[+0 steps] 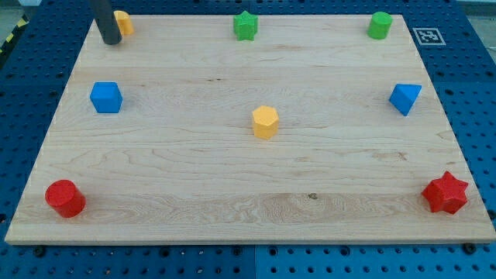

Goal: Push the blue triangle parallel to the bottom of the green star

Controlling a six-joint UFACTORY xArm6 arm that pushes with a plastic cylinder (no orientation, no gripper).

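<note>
No pincer shows here, so you cannot tell any opening or hold: your arm ends in a rod, and my tip (111,42) sits at the desk's (194,225) top left corner in the view, just beside the orange block (123,22). The blue triangle (405,98) lies far off at the view's right edge, below the green cylinder (380,25) and well apart from the green star (245,25) at top centre.

The push has not begun, by the look of it; this is the approach. The next move calls for crossing to the triangle's right side and driving it leftward and a little upward toward a spot near the star's lower edge.

Room is tight on that side: the triangle sits close to the desk's right rim. The run leftward looks open; the yellow block (265,122) at centre sits below that line. The blue cube (106,98), red cylinder (65,198) and red star (446,194) stay well clear.
</note>
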